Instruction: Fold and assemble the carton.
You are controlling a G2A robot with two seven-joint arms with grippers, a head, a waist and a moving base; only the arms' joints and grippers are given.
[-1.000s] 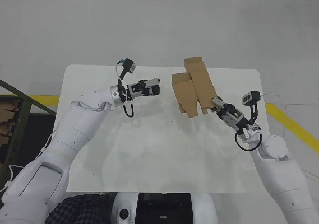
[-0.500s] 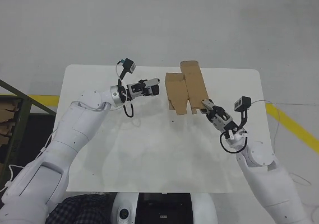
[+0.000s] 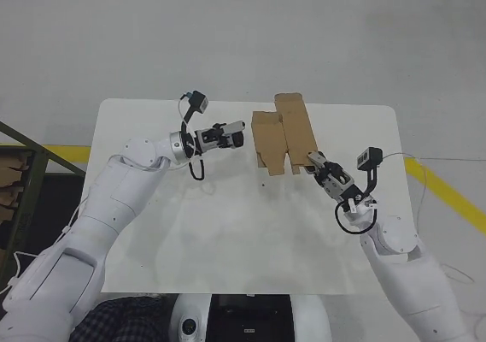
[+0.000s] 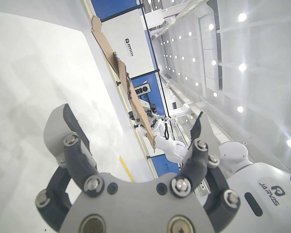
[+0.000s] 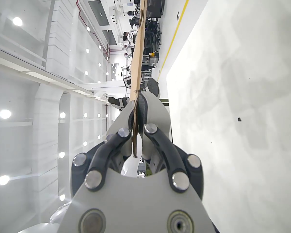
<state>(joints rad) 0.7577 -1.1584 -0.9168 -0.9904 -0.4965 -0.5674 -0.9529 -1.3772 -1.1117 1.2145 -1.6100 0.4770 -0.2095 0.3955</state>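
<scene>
Your right jaws are clenched on the flattened carton, pinching the corner nearest that arm. Your left jaws are released and empty, just beside the carton's opposite edge, not touching it. The carton hangs tilted above the desk.
</scene>
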